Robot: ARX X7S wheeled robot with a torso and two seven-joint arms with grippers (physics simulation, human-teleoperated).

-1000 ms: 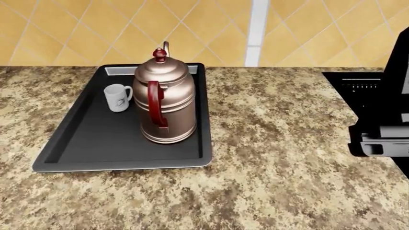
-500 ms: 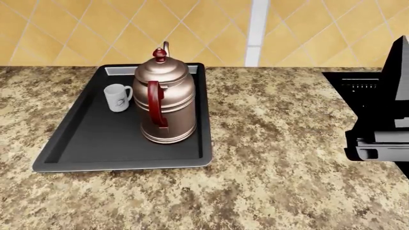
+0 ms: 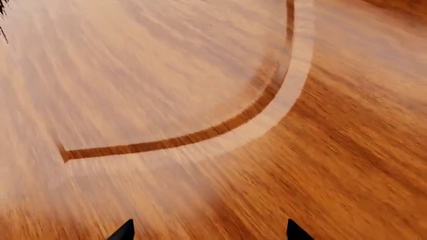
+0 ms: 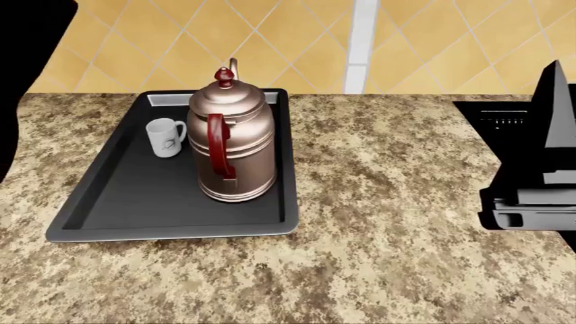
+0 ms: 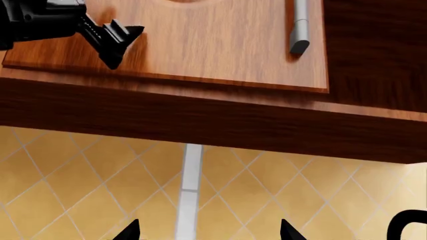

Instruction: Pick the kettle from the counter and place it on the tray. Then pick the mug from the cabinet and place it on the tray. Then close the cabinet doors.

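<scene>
While the kettle [image 4: 236,145] and mug [image 4: 166,137] are sitting on the tray [image 4: 126,202], I am pressing my left claw [image 5: 115,41], open and empty, against the stiff cabinet door [image 5: 220,45]; my right claw [image 5: 207,231] is hanging open nearby.

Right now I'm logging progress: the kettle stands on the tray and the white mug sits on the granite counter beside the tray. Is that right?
Not quite. The kettle does stand on the tray, but the mug is on the tray too, beside the kettle, not on the counter. The head view shows it.
</scene>
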